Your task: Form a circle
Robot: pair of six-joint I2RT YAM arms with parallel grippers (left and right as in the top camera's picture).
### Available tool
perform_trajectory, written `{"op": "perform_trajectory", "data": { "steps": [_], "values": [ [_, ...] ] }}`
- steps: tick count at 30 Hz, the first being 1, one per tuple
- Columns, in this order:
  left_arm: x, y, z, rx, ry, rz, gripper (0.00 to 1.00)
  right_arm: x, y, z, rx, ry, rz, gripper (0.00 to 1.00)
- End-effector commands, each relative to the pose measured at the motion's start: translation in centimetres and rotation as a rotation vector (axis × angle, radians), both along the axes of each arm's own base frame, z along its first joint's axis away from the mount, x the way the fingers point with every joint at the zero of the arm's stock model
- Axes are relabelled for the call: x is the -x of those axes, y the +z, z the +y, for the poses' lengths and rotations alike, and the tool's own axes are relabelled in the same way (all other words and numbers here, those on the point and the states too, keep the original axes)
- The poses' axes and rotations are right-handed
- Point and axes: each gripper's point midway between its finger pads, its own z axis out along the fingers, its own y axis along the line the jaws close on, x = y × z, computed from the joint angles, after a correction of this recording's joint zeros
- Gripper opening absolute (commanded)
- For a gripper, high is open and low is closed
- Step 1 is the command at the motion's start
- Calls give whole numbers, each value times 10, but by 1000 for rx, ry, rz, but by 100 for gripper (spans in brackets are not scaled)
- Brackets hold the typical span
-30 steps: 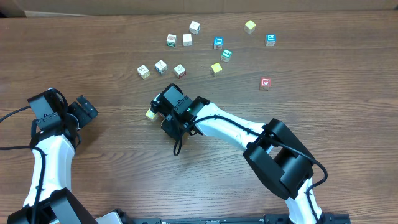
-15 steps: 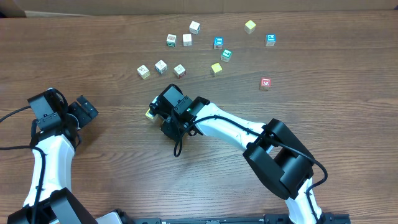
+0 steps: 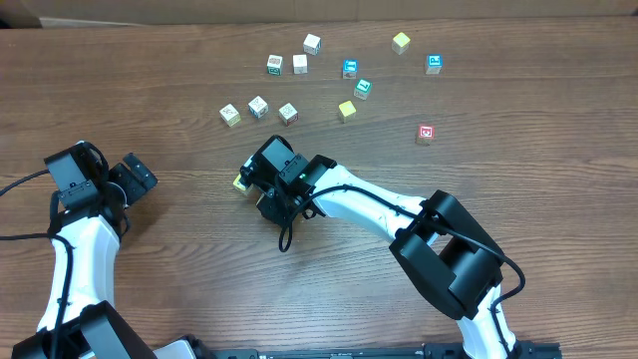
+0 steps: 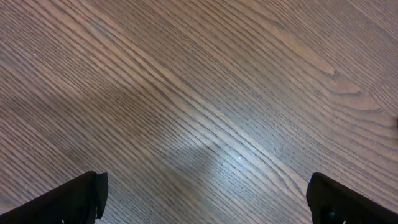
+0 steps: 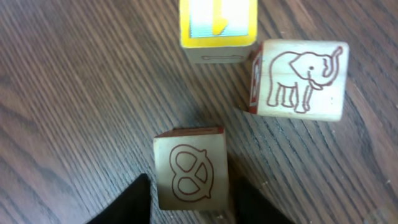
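The right wrist view shows three cubes of the circle close together on the wood. A yellow-rimmed cube [image 5: 217,25] lies at the top, an elephant cube [image 5: 298,79] to its right and a pretzel cube [image 5: 189,168] below. My right gripper [image 5: 189,205] is open, its fingertips [image 5: 127,202] close beside the pretzel cube, which rests on the table. From overhead the right gripper [image 3: 257,187] covers the cubes, and only a yellowish cube [image 3: 240,182] pokes out at its left. My left gripper [image 3: 135,178] stands open at the far left over bare wood, its fingertips [image 4: 87,193] wide apart.
Several loose cubes [image 3: 299,64] are scattered across the back of the table [image 3: 538,189]. A red one [image 3: 426,133] lies alone at the right. The right arm [image 3: 379,209] stretches across the middle from the front.
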Motion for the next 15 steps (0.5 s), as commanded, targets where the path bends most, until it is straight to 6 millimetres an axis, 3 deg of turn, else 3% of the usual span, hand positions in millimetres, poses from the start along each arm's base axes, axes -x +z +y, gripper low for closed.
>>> {"op": "perform_trajectory", "data": {
  "steps": [1,15],
  "values": [
    [0,5,1,1,9,-16,100,2,-4,2,-1,4,12,32],
    [0,5,1,1,9,-16,100,-1,-2,6,-16,5,-4,24]
  ]
}}
